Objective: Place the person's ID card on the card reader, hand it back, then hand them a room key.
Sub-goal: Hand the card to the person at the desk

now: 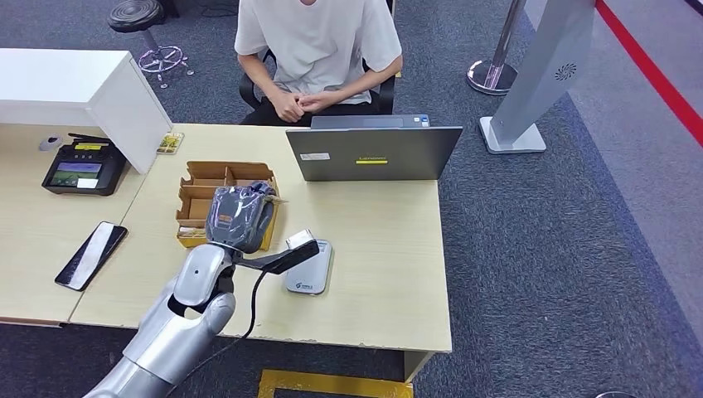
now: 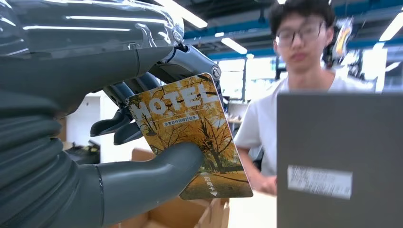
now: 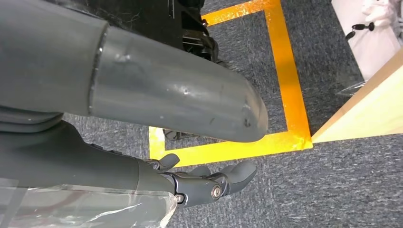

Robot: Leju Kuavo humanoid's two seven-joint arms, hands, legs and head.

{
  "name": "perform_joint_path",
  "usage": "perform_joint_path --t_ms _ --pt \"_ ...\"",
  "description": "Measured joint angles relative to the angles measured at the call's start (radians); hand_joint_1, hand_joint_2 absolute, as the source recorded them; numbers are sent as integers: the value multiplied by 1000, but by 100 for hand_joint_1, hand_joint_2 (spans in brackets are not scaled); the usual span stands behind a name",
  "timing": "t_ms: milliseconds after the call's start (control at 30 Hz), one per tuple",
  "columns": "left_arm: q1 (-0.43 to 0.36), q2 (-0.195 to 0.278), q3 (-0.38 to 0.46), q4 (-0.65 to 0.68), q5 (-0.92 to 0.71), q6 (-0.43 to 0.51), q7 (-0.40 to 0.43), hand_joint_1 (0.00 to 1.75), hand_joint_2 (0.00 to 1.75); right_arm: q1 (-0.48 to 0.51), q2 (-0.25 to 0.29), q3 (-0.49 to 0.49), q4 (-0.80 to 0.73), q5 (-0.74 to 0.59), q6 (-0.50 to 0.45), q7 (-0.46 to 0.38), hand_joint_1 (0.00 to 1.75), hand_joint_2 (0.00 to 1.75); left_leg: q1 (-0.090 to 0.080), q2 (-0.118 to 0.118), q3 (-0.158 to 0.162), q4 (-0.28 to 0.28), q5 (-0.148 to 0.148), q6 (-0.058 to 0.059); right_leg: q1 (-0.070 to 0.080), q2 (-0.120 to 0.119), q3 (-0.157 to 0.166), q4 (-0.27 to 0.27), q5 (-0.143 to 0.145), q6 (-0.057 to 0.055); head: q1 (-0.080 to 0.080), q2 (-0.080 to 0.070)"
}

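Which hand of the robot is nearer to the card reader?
Left. The left hand is above the table, beside the card reader; the right hand hangs low over the floor.

1. A light wooden table (image 1: 390, 274) stands on grey carpet (image 1: 572, 249), with a second, similar table (image 1: 33, 240) butted against its left side.
2. On the main table: an open grey laptop (image 1: 373, 152) at the far edge, a cardboard compartment box (image 1: 199, 195) near the middle, and a small white card reader (image 1: 311, 269) just beside the box toward the near edge.
3. On the left table: a black payment terminal (image 1: 83, 166), a dark phone (image 1: 91, 254) lying flat, and a white box (image 1: 83, 91) at the far end.
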Motion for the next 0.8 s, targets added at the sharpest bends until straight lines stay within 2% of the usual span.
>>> perform_joint_path --t_ms 433,533,667,800 --pt "10 -4 51 -88 -17 35 -29 175 175 0 1 0 1 2 0 -3 0 0 0 0 0 0 0 0 0 0 0 0 0 0 0 0" --pt "1 0 56 -89 -62 27 0 175 175 0 1 0 1 7 0 -3 0 0 0 0 0 0 0 0 0 0 0 0 0 0 0 0" --pt "-92 22 79 -19 -159 7 80 175 175 -4 1 9 1 25 2 6 0 0 0 0 0 0 1 0 0 0 0 0 1 0 0 0" --pt "-195 48 109 74 -188 -2 105 175 175 -7 3 21 2 36 6 15 0 0 1 0 0 0 2 -1 1 0 0 1 1 -1 0 0"
